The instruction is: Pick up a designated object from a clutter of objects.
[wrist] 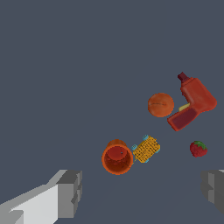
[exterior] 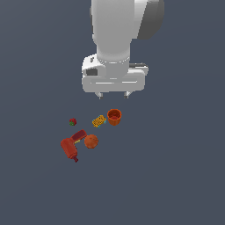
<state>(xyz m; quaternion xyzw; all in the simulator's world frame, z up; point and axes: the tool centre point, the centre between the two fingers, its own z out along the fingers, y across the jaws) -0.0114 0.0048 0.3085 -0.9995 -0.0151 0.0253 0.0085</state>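
Note:
The designated object, a smooth orange ball (exterior: 91,141) (wrist: 160,105), lies on the grey floor beside the dark red drill-shaped tool (exterior: 70,146) (wrist: 194,102). The rest of the clutter sits close by: an orange-red cup (exterior: 114,117) (wrist: 117,157), a yellow lattice piece (exterior: 99,121) (wrist: 146,149) and a tiny red-green piece (exterior: 73,121) (wrist: 198,148). My gripper (exterior: 114,94) (wrist: 141,190) hovers above the floor behind the cup, well apart from the ball. It is open, fingers (wrist: 70,192) spread wide with nothing between them.
Plain dark grey floor surrounds the small group of items on all sides. The white arm body (exterior: 116,39) rises above the gripper in the exterior view.

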